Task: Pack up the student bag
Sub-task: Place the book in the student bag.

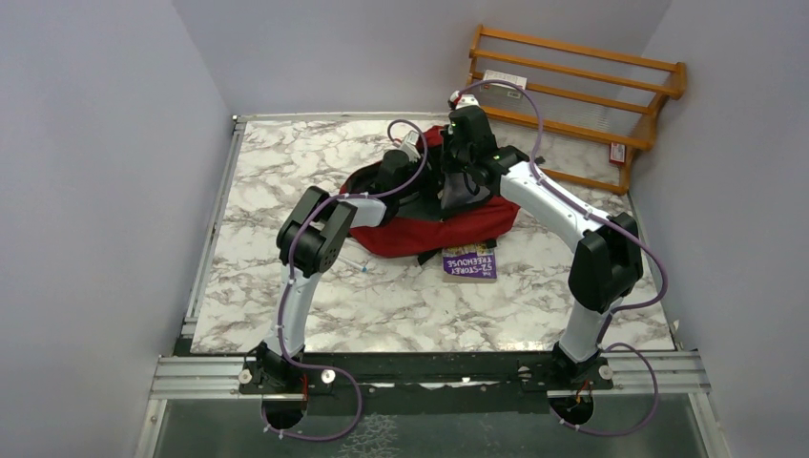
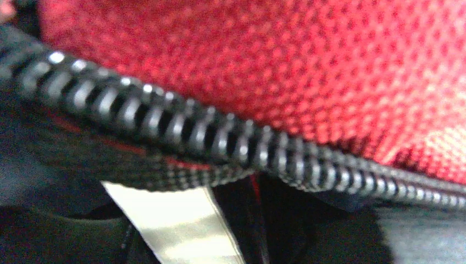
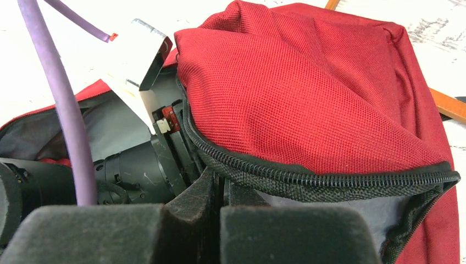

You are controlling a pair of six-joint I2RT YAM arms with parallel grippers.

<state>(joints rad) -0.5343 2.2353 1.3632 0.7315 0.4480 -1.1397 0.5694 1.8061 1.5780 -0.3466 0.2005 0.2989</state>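
The student bag (image 1: 429, 234), dark red with a black zipper, lies in the middle of the marble table. My right gripper (image 1: 460, 191) is shut on the zipper edge (image 3: 329, 179) of the student bag (image 3: 308, 93) and holds the top flap up; its fingertips meet at the black zipper tape (image 3: 220, 179). My left arm's wrist (image 3: 132, 176) reaches in through the mouth from the left, and its gripper end (image 1: 394, 172) is down inside. The left wrist view is filled by red fabric (image 2: 275, 55), zipper teeth (image 2: 220, 137) and a white strip (image 2: 176, 225); no fingers show there.
A purple book (image 1: 469, 263) lies flat against the bag's near edge. A small thin item (image 1: 361, 263) rests on the table left of the book. A wooden rack (image 1: 572, 95) leans at the back right corner. Walls close off both sides.
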